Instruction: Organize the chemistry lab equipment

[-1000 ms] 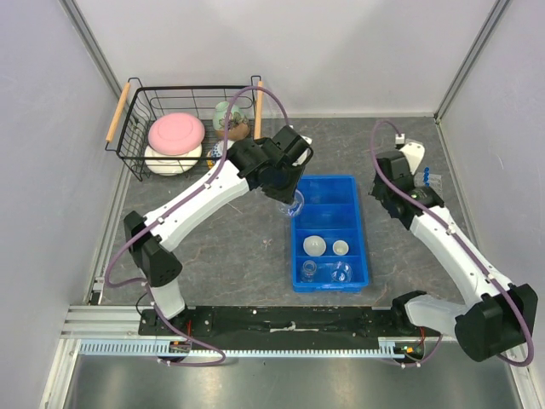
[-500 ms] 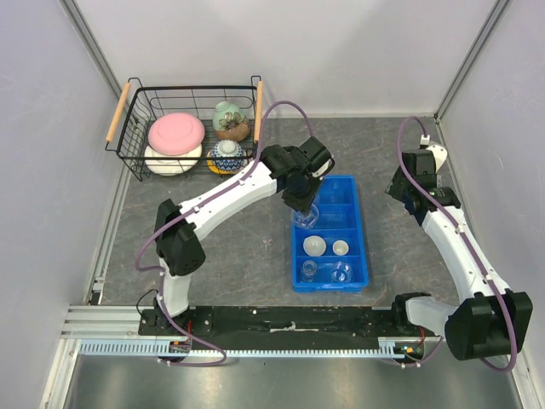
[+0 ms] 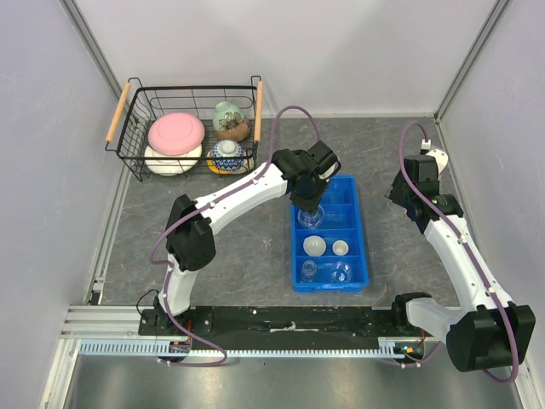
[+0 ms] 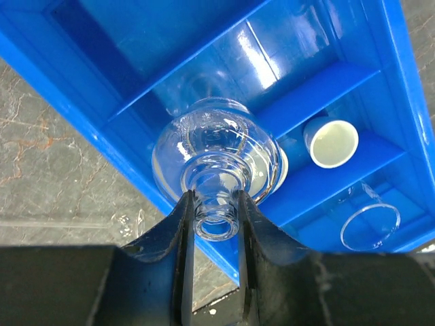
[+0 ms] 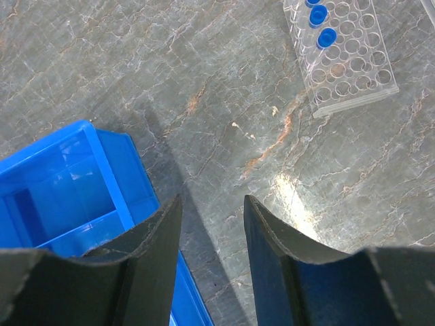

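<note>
Over second compartment from far end of blue tray [image 3: 330, 189]: round glass flask [image 4: 216, 156], mouth toward wrist camera, neck pinched in left gripper [image 4: 216, 205], jaws narrowed onto the glass. Contact with tray floor: cannot tell. Next compartment: two white dishes [image 3: 315, 245]; nearest compartment: one more flask and a beaker. Right gripper [image 5: 212, 224] half apart, empty, above table near tube rack [image 5: 343, 58]. Risk: release with body across a divider, tipping onto the dishes; slip on the smooth neck.

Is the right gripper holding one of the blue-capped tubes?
No, the right gripper is open over bare table, and the blue-capped tubes stand in the clear rack beyond it.
</note>
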`<state>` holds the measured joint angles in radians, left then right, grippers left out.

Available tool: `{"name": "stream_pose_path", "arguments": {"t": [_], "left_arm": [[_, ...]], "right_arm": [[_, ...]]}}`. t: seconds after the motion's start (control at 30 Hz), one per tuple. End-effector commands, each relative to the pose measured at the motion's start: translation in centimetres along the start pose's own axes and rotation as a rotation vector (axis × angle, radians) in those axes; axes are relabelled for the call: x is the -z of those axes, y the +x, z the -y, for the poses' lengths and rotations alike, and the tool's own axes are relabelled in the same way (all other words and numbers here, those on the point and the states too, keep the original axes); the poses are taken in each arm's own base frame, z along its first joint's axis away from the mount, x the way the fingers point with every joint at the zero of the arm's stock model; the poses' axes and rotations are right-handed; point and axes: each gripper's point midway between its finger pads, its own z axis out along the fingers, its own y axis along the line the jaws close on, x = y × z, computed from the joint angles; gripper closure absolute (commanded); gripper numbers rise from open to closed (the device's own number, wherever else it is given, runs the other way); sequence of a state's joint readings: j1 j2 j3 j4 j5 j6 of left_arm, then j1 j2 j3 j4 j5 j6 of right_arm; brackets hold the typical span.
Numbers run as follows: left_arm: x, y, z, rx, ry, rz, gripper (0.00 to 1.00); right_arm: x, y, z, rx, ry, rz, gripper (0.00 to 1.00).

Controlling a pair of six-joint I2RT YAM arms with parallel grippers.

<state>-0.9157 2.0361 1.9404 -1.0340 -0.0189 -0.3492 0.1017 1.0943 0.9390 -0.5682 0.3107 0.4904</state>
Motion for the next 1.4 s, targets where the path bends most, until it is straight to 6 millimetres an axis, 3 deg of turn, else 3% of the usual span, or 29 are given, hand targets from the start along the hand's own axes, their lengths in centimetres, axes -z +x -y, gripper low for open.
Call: {"name": "stream_pose_path", "arguments": {"t": [0.0,0.27,0.6,0.83,1.37], "left_arm": [[-1.2,-1.0,0.7,-0.036,0.024,0.02,0.98],[-3.5,-0.4,0.3,-0.032,-0.003,-0.019,0.98],[-4.9,0.1,-0.6,-0.035,-0.054,-0.049,0.98],[-4.7,0.1,-0.1,-0.05,-0.047,-0.051,0.75],[-4.0,0.2,1.5,-0.072,-0.009,-0.064,0.5]], "right_arm": [[0.4,-0.4,-0.1,0.006,-0.021,0.026,0.52],[0.4,0.7,-0.1,0.004,-0.049,0.015,0.52],[0.1,1.5,-0.5,0.005,-0.081,0.004,0.51],[-0.1,2.0,-0.6,0.005,-0.092,-0.008,0.49],[0.2,2.0,-0.9,0.002,-0.117,-0.004,0.46]]}}
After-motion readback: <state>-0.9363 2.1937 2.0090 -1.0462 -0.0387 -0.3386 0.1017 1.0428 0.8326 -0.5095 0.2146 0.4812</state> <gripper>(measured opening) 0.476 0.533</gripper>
